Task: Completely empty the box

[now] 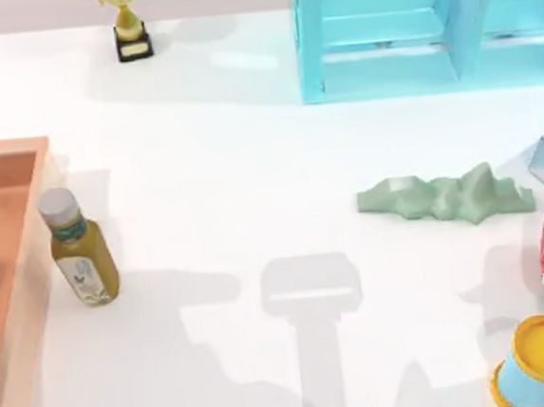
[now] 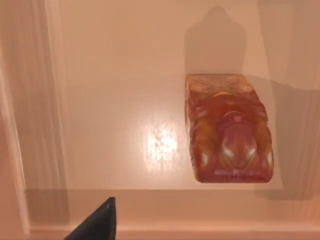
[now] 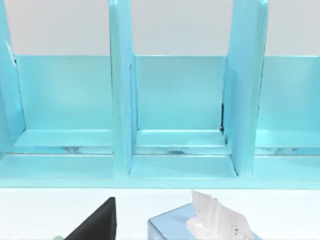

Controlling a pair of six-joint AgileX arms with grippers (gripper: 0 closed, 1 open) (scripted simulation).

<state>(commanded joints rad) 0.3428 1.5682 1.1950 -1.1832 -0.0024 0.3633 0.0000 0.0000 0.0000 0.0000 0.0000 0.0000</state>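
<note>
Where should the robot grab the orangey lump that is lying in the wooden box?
Probably across its two long sides, coming straight down from above. The orange-brown object lies flat on the bottom of the box, longer than wide, though close to the walls, so a gripper could likely close over its narrower width.

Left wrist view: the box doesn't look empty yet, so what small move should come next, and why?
Probably lower the left gripper toward the reddish-orange packet and line up over it. The packet lies flat on the floor of the box, so the box is not empty, while the bottle already stands outside on the table beside the box wall.
</note>
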